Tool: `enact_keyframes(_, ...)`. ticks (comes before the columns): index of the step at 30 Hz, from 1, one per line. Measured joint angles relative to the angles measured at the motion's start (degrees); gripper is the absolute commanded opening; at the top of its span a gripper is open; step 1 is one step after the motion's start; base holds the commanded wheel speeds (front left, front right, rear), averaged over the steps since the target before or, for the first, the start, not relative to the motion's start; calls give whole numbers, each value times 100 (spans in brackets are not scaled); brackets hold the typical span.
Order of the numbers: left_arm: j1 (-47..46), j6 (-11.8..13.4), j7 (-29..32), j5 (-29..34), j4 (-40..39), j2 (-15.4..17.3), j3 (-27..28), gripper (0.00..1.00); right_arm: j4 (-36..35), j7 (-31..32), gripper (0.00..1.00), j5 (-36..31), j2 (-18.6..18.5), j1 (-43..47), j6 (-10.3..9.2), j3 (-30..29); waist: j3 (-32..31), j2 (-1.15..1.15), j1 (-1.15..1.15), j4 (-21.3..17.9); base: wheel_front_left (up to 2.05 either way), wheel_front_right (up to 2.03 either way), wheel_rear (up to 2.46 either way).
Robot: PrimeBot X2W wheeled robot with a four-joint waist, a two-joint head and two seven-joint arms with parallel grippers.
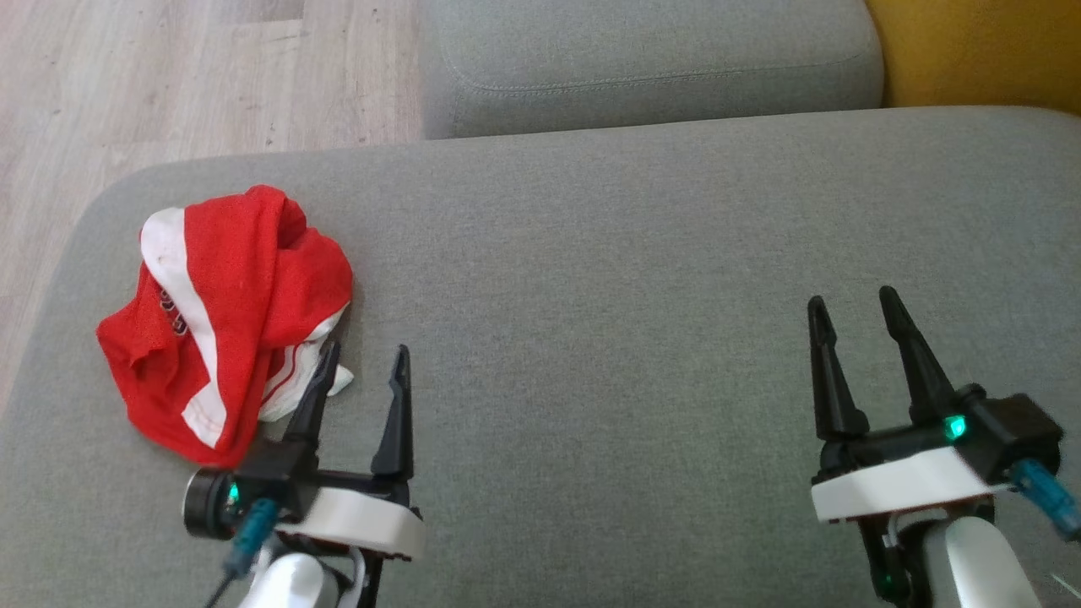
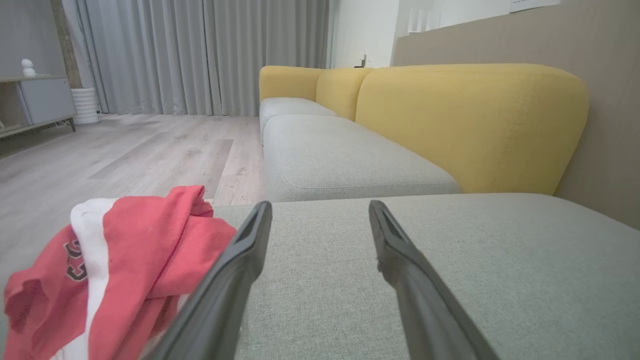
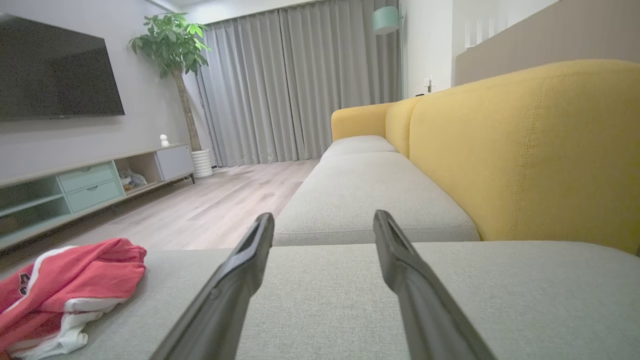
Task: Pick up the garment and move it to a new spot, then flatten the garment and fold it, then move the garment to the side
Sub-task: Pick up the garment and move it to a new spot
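Note:
The garment is a red piece with white stripes, crumpled in a heap at the left end of the grey sofa seat. In the left wrist view the garment bunches just left of my own fingers. It also lies low at the left in the right wrist view, garment. My left gripper is open, its left finger at the heap's near right edge with nothing between the fingers. My right gripper hovers open over bare cushion far to the right.
A second grey seat cushion adjoins at the back, with yellow backrests on the right. Wooden floor drops off beyond the sofa's left edge. Across the room stand a TV unit and a potted plant.

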Motion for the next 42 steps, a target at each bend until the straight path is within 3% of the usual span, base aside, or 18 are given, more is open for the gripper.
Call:
enact_keyframes(12,-186,248,-172,403,66,94,-511,100,-113,-172,100,-744,-1,3,0,34,0,0,0,-15,0,0,0)
enact_keyframes(16,-143,82,-252,66,-13,5,-416,100,-82,-242,100,-388,-1,37,0,0,12,0,0,-3,0,0,0)
enact_keyframes(24,23,-123,-368,154,142,-143,-57,100,387,-359,100,21,-3,234,0,-105,4,0,0,-15,0,0,0)
enact_keyframes(31,275,-271,-478,637,619,-290,104,100,834,-468,100,-237,-3,223,0,-122,-15,0,0,-53,0,0,0)
enact_keyframes(42,327,-389,-593,1266,677,-476,307,100,1054,-582,100,-578,-3,208,0,-51,-52,0,0,-90,0,0,0)
